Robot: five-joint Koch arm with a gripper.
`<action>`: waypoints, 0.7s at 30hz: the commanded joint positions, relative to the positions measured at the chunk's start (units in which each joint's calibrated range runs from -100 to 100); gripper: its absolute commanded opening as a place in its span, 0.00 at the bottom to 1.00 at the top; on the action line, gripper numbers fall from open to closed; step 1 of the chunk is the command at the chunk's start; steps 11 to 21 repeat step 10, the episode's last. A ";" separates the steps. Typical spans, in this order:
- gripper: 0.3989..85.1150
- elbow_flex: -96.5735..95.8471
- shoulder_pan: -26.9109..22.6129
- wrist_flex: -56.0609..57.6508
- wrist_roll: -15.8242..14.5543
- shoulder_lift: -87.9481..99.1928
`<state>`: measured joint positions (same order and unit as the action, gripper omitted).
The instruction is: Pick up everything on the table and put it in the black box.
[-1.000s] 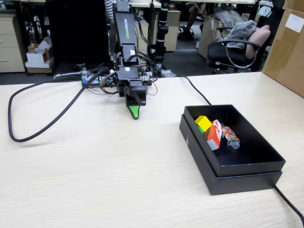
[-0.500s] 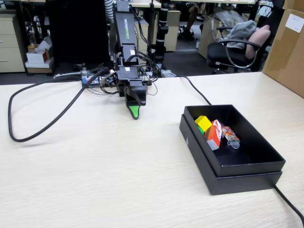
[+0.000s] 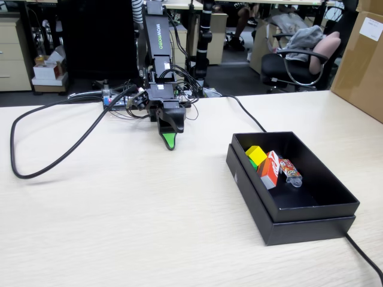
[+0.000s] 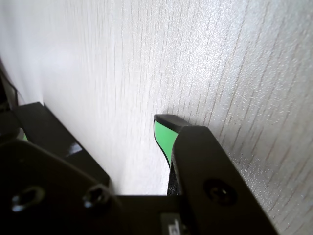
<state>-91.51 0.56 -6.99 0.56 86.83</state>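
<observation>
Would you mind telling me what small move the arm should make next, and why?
Probably none beyond resting: the yellow cube, green cube and red box already lie in the black box, and the gripper sits on the table, holding nothing.

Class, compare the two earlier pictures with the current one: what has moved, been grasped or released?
Nothing visibly changed. The pincer rests tip-down on the table, holding nothing; the yellow cube, red box and wrapped packet lie in the black box.

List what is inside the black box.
Inside the black box: a yellow cube, a red box and a colourful wrapped packet. A green cube barely shows under the yellow one, mostly covered.
</observation>
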 commanded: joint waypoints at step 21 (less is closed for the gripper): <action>0.58 -0.06 0.00 0.55 -0.05 -1.63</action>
